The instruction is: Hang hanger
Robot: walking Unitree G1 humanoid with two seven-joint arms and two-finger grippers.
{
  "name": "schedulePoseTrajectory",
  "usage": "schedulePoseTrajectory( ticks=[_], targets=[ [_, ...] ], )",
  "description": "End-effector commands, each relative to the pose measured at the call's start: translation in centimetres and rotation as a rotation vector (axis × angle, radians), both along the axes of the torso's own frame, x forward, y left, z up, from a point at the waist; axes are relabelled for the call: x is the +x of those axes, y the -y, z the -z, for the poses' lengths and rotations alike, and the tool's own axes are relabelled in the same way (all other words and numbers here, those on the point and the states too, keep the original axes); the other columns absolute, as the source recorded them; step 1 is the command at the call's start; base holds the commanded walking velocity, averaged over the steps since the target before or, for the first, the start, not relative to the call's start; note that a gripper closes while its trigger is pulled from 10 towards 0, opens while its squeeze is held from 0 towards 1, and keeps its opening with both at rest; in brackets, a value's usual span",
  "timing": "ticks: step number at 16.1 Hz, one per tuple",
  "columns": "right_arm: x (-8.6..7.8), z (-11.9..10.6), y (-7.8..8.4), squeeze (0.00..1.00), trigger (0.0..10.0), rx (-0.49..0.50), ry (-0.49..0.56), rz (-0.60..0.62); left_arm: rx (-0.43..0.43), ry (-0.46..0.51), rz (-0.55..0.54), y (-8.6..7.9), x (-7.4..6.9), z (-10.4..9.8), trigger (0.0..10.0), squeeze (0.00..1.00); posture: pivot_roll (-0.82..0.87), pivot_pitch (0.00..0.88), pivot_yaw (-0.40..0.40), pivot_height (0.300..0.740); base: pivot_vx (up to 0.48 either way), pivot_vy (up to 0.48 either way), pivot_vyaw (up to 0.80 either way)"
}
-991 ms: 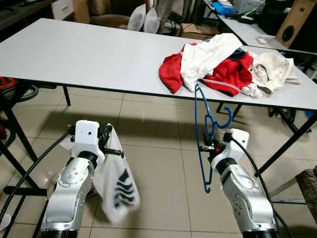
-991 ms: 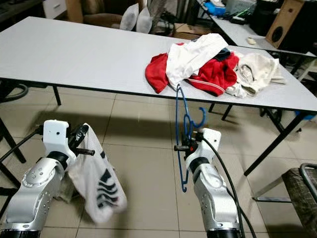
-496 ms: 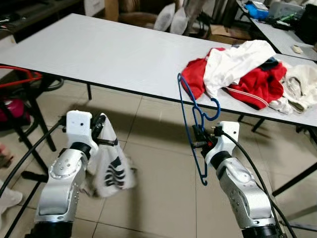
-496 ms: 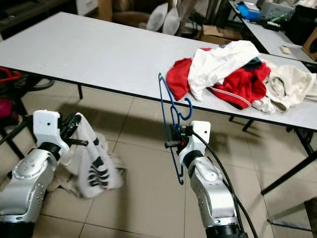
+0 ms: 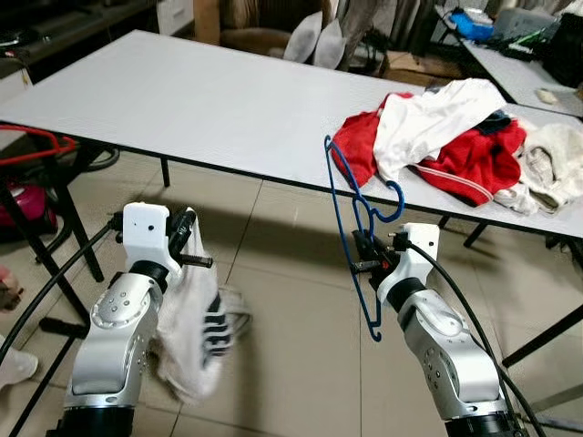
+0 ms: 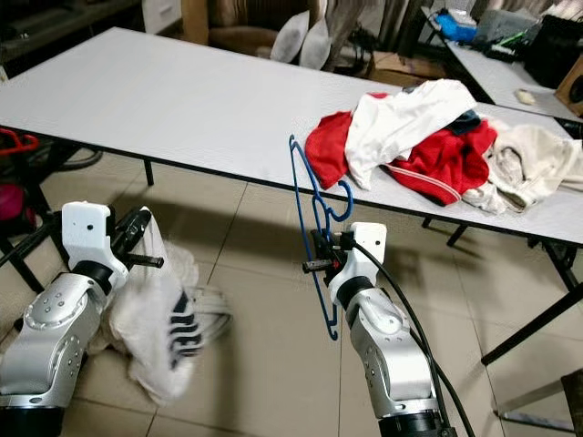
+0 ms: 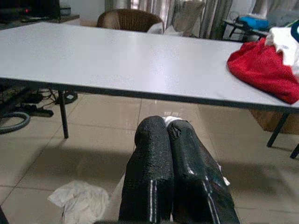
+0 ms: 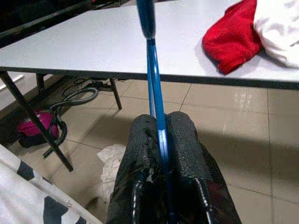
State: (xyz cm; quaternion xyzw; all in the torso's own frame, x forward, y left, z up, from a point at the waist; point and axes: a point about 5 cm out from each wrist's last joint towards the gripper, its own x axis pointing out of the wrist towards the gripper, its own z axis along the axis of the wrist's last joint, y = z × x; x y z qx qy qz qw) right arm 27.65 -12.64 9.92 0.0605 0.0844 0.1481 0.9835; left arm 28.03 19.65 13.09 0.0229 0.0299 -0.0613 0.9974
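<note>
Across your view a long white table [image 5: 182,100] is stretching, with a heap of red and white clothes [image 5: 446,137] lying at its right end. Your left gripper [image 5: 187,238] is pinching a white striped garment [image 5: 196,332] that is hanging toward the tiled floor. Your right gripper [image 5: 364,259] is clamping the blue hanger [image 5: 351,218] upright, long axis vertical, hook curling toward the table edge just beyond.

Clothes pile [image 5: 455,137] on the counter [image 5: 182,100], right end. Hanger [image 5: 360,237] before the counter edge; garment [image 5: 196,328] hanging at left (over the floor [image 5: 291,364]).
</note>
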Motion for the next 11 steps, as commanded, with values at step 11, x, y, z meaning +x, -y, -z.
schedulePoseTrajectory(
  ticks=[11],
  targets=[
    [0.44,-0.03,0.29,0.0,10.0,0.019,-0.008,0.046,0.008,0.047,0.053,0.93,0.63,-1.31,10.0,0.0,0.02,0.0,-0.084,0.74,0.355,0.0,0.26]
  ],
)
